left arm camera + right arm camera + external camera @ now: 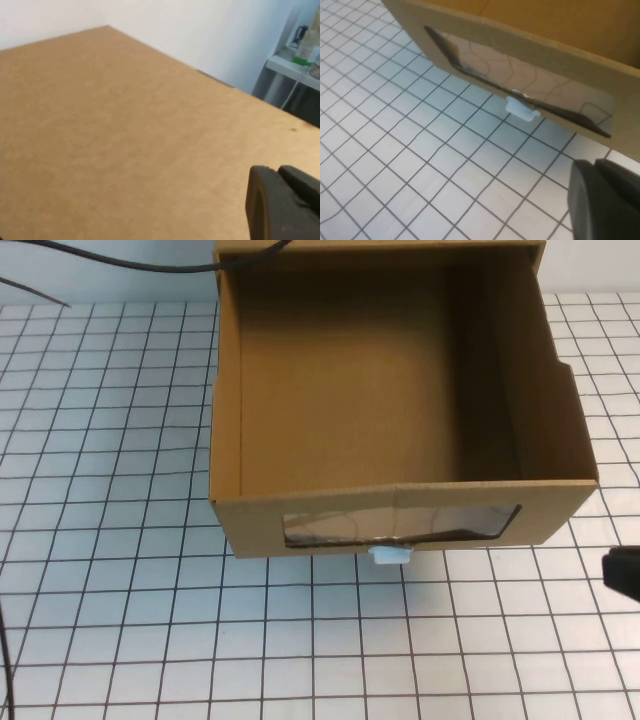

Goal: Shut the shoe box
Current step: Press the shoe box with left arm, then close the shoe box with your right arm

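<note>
On the gridded worktop (120, 620) in front of you, the shoe box (330, 390) sits in the middle, its lid raised open at the back and its inside bare. Its clear window (400, 525) faces you, with the white pull tab (390, 556) just below. Your left hand (280, 210) hovers close over plain cardboard; your right hand (625, 572) is raised beside the box's front right corner. Both hands are closed and empty.
</note>
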### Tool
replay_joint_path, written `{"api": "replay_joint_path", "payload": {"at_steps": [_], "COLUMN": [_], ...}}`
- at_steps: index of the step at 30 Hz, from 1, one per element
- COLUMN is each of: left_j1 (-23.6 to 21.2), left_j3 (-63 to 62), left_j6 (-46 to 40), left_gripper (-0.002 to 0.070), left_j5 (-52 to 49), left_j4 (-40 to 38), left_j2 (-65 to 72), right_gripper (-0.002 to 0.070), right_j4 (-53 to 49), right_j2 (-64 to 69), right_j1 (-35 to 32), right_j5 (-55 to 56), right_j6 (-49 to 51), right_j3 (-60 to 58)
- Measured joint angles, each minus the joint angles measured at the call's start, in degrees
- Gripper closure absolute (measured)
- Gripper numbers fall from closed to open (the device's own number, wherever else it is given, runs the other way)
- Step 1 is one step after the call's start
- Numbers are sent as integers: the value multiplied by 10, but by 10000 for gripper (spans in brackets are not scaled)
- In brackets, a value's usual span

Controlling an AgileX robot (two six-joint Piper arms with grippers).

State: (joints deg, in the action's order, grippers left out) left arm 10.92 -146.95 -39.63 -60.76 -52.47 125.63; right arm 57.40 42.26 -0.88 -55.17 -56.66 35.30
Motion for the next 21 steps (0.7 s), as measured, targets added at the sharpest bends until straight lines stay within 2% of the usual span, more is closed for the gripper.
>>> {"api": "replay_joint_path", "payload": {"at_steps": [3, 11, 21], "left_j1": [0, 9, 12], "left_j3": [-43, -52, -58], "left_j6": [16, 35, 88], "left_gripper": [677, 677, 677], "left_j5": [0, -3, 3], "left_j4": [-1, 14, 55], "left_j2": [45, 92, 95], "right_gripper": [691, 691, 691], "right_j4": [0, 0, -20], "right_j2": [22, 76, 180], "right_j1": [0, 29, 159], "right_j5": [-8, -21, 13], "right_j6": [-9, -35, -44], "right_j3": [14, 45, 110]}}
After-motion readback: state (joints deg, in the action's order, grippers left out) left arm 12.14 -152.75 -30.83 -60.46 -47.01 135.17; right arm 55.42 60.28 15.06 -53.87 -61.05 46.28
